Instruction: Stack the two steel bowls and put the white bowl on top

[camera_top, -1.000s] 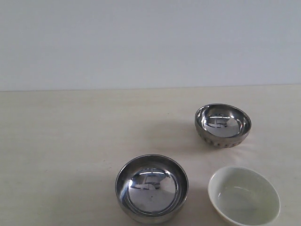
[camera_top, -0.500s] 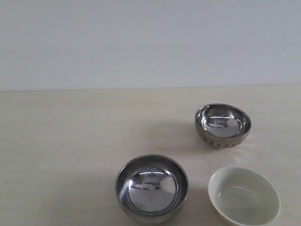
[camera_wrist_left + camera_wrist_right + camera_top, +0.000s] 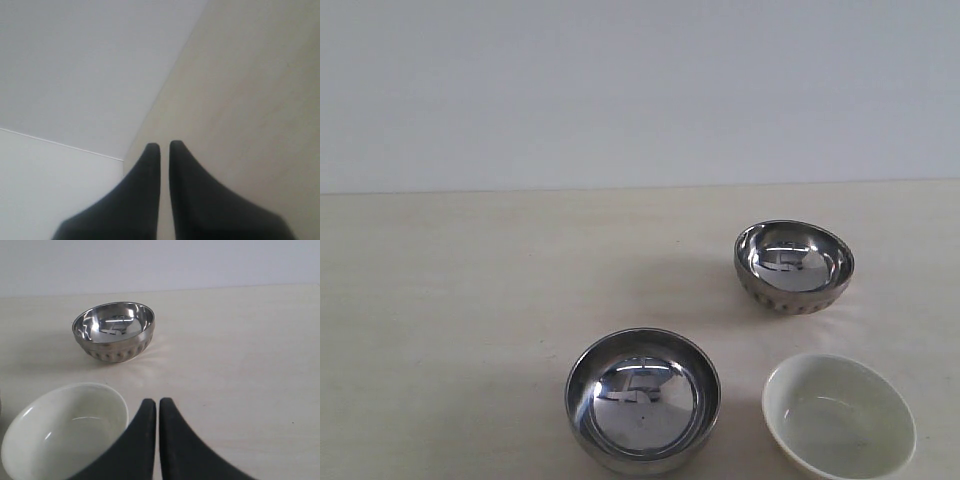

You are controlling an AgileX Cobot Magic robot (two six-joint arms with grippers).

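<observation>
A smooth-sided steel bowl (image 3: 643, 400) sits upright near the front middle of the table. The dimpled steel bowl (image 3: 793, 266) (image 3: 114, 331) stands farther back on the right. The white bowl (image 3: 839, 415) (image 3: 62, 430) rests at the front right, empty. All three stand apart from each other. No arm shows in the exterior view. My right gripper (image 3: 158, 402) is shut and empty, hovering beside the white bowl's rim. My left gripper (image 3: 164, 146) is shut with only a thin slit between its fingers, over bare table, no bowl in its view.
The pale beige table (image 3: 470, 300) runs back to a plain light grey wall (image 3: 620, 90). In the left wrist view the table edge (image 3: 165, 90) meets the wall, with a white surface (image 3: 40, 175) below.
</observation>
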